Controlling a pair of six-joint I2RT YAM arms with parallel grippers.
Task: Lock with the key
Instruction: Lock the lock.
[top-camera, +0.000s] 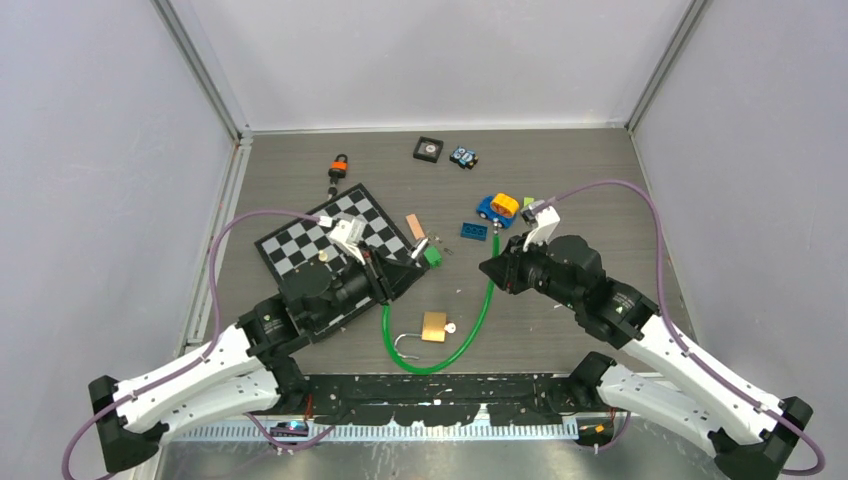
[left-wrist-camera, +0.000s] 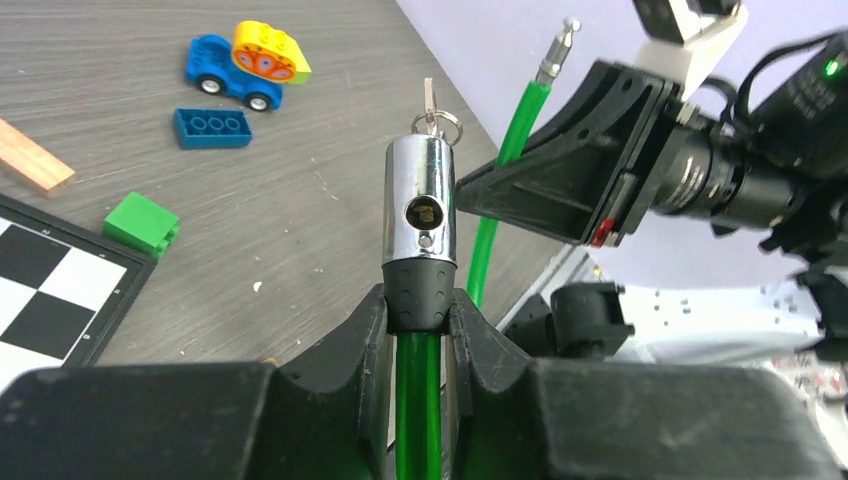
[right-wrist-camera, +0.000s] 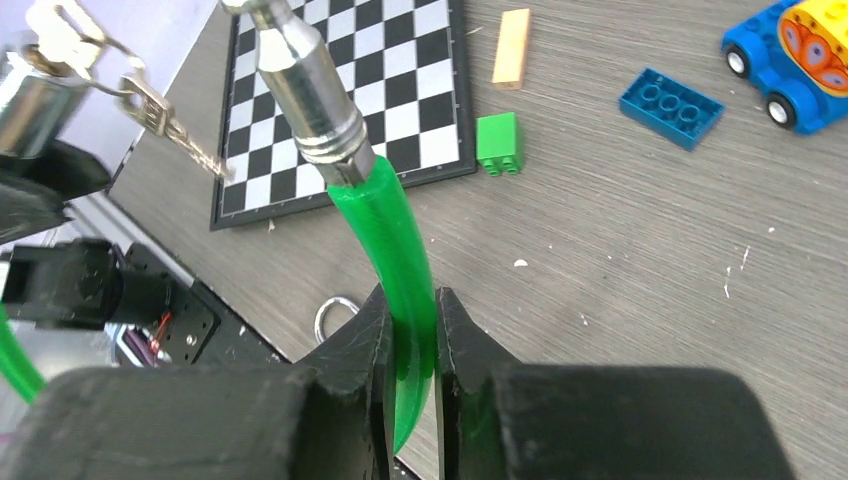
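Note:
A green cable lock (top-camera: 470, 330) loops over the table. My left gripper (left-wrist-camera: 421, 305) is shut on the black collar of its chrome lock head (left-wrist-camera: 421, 215), held upright above the table; a key (left-wrist-camera: 430, 100) on a ring stands in the head's top. My right gripper (right-wrist-camera: 411, 325) is shut on the green cable (right-wrist-camera: 385, 215) just below its metal pin end (right-wrist-camera: 305, 90). The pin end is raised, close to the lock head (right-wrist-camera: 30, 90) but apart from it, with the keys (right-wrist-camera: 170, 120) dangling between. In the top view the grippers (top-camera: 400, 268) (top-camera: 490, 268) face each other.
A brass padlock (top-camera: 434, 326) with open shackle lies inside the cable loop. A chessboard (top-camera: 320, 240) is at the left, with an orange padlock (top-camera: 340, 165) behind it. A green brick (top-camera: 433, 256), wooden block (top-camera: 415, 226), blue brick (top-camera: 474, 231) and toy car (top-camera: 497, 208) lie mid-table.

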